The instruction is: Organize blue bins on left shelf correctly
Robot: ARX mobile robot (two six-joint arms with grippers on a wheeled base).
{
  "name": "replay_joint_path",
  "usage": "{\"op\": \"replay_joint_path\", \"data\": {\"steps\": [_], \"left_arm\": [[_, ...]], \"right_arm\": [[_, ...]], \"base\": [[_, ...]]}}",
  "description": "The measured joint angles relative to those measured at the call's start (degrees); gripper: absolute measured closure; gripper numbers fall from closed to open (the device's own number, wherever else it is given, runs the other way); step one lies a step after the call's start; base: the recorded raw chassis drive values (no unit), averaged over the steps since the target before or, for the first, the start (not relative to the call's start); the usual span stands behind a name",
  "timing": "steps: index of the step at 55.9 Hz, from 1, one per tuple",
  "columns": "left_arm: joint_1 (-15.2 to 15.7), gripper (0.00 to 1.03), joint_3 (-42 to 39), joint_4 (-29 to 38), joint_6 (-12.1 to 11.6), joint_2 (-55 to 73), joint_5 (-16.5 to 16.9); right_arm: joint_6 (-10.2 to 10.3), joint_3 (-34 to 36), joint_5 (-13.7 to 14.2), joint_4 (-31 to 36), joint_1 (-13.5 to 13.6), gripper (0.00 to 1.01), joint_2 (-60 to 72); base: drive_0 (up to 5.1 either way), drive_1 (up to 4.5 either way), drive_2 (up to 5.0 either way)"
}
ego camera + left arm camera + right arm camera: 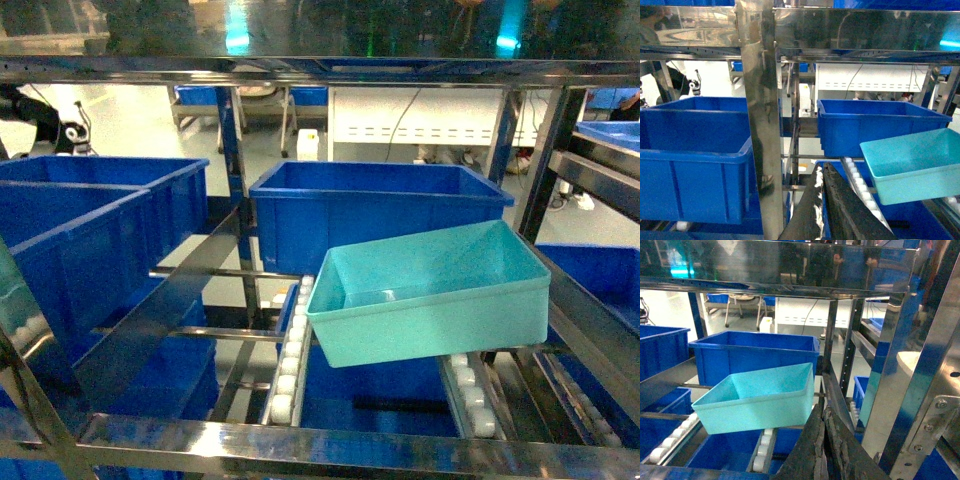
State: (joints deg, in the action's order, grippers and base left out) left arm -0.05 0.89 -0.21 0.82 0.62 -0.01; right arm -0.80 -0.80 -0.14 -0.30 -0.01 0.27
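Note:
One light turquoise blue bin (430, 295) rests empty on the shelf (330, 440), askew and tilted across two white roller tracks (288, 372). It also shows in the left wrist view, blue bin (915, 165), and in the right wrist view, blue bin (760, 395). My left gripper (822, 167) is shut with nothing in it, to the left of the bin and nearer the camera. My right gripper (823, 410) is shut and empty too, close by the bin's near right corner. Neither gripper appears in the head view.
Royal-blue crates stand around: one behind the bin (375, 210), two on the left (90, 230), and one below the tracks (370, 400). A steel upright (760, 125) stands left of my left gripper, and slanted steel posts (920, 370) stand to the right of my right gripper.

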Motion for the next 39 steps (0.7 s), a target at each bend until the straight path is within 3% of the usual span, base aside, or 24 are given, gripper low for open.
{"op": "replay_joint_path", "data": {"steps": [9,12,39], "left_arm": [[-0.02,1.01,0.0,0.0,0.04,0.0,0.0],[-0.02,0.93,0.0,-0.02,0.02,0.0,0.0],[-0.02,0.09,0.0,0.0,0.02,0.0,0.0]], "right_arm": [[0.0,0.0,0.0,0.02,0.0,0.99,0.0],[-0.02,0.0,0.0,0.02,0.0,0.98,0.0],[-0.02,0.0,0.0,0.02,0.0,0.14,0.0]], "base": [[0.0,0.0,0.0],[0.0,0.0,0.0],[0.0,0.0,0.0]]}}
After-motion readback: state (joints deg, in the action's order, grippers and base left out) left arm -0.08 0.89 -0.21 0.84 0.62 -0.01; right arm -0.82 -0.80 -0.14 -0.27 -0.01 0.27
